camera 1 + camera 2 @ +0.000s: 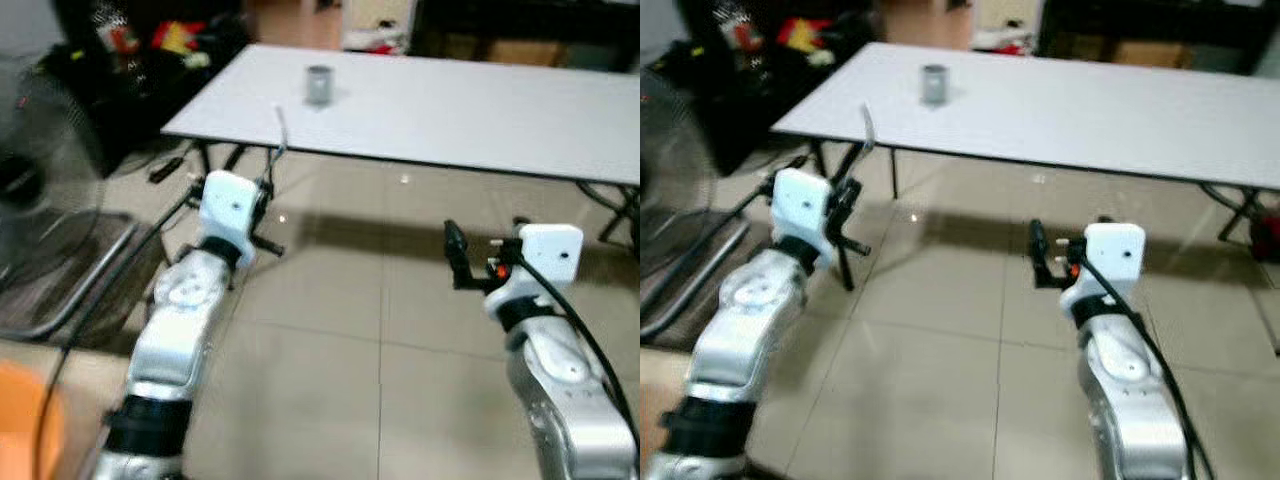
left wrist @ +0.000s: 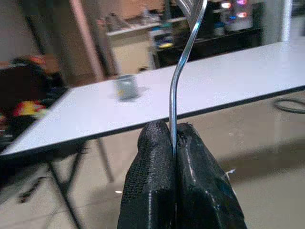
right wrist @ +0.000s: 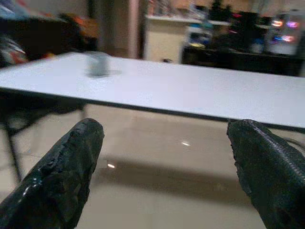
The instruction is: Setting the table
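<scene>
My left gripper [image 2: 175,138] is shut on the handle of a thin metal utensil [image 2: 183,57], likely a fork, which sticks up in front of the white table's [image 1: 450,110] near left edge. In the head views the utensil [image 1: 281,130] rises above the left wrist. A small grey metal cup [image 1: 318,84] stands on the table near its far left part, also the cup [image 2: 126,87] in the left wrist view. My right gripper [image 3: 167,157] is open with nothing between its fingers, held above table height short of the table [image 3: 190,90].
A fan with a wire guard [image 1: 40,190] stands at the left. Dark bags and coloured clutter [image 1: 150,50] lie beyond the table's left end. Folding table legs [image 1: 620,215] show at the right. Tiled floor [image 1: 370,330] lies between me and the table.
</scene>
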